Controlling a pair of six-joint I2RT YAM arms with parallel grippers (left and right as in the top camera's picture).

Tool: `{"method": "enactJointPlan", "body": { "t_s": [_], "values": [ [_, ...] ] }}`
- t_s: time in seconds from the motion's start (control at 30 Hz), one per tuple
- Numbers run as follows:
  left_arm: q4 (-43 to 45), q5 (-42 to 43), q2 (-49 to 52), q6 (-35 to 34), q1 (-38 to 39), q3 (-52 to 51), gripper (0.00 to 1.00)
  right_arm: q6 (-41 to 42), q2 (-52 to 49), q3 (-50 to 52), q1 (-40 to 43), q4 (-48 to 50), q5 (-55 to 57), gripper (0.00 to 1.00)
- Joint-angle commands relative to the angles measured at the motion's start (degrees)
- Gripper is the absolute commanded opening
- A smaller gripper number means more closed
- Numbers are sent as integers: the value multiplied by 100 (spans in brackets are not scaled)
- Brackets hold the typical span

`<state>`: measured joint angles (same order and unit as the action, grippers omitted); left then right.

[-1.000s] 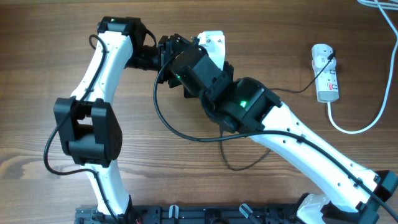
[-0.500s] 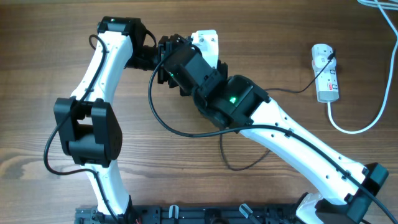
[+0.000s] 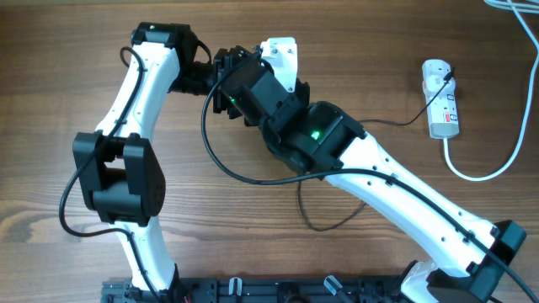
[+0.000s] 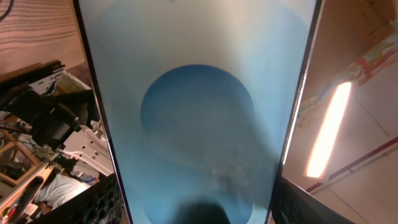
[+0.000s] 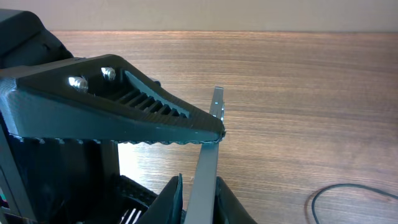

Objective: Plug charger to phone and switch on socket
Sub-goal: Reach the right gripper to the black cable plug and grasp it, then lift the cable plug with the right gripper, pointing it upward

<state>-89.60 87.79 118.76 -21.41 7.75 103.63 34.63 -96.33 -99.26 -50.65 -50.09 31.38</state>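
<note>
Over the far middle of the brown wooden table (image 3: 67, 34), the left gripper (image 3: 205, 74) is clamped on the flat rectangular phone with the cyan screen (image 4: 199, 112) (it fills the left wrist view). The right gripper (image 3: 234, 77) is just beside it; I cannot tell how its fingers stand. The white elongated plastic socket strip (image 3: 442, 99) lies well to the right, with the thin black charger cable (image 3: 396, 123) trailing from it.

Glossy phone (image 4: 199, 112) screen, matt wood-grain table (image 3: 50, 50), smooth white plastic socket (image 3: 441, 101)
</note>
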Motion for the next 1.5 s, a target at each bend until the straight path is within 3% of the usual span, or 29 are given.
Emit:
{"method": "enactJointPlan", "body": {
  "t_s": [0.0, 0.1, 0.17, 0.23, 0.33, 0.47, 0.57, 0.67, 0.8, 1.03, 1.2, 1.47],
  "values": [
    [-4, 243, -166, -7, -48, 107, 76, 9, -28, -101, -11, 15, 116, 9],
    [-4, 245, -166, -7, -48, 107, 76, 129, -28, -101, -11, 9, 116, 5],
    [-4, 245, -166, -7, -48, 107, 81, 369, -26, -101, -11, 15, 120, 4],
    [-4, 245, -166, -9, -46, 107, 100, 1003, 4, -103, 0, 90, 188, 4],
    [-4, 243, -166, -9, -48, 107, 100, 2632, 229, -103, 94, 122, 463, 4],
    [-4, 245, -166, -9, -48, 107, 98, 5442, 592, -103, 116, 35, 457, 4],
    [-7, 249, -166, -11, -48, 107, 77, 6655, 614, -101, 116, -83, 326, 4],
    [-7, 256, -166, -284, -48, 107, 73, 6791, 612, -101, 116, -138, -42, 4],
    [-55, 256, -166, -354, -46, 107, 72, 7779, 525, -24, 116, -509, -33, 4],
    [-151, 251, -166, -348, -46, 107, 63, 7807, 142, 0, 118, -505, 52, 4],
    [-149, 238, -166, -348, -46, 107, 46, 7805, 96, 0, 116, -487, 199, 4],
    [-129, -125, -166, -352, -48, 107, 40, 7807, 96, 0, 111, -323, 195, 4]
  ]
}}
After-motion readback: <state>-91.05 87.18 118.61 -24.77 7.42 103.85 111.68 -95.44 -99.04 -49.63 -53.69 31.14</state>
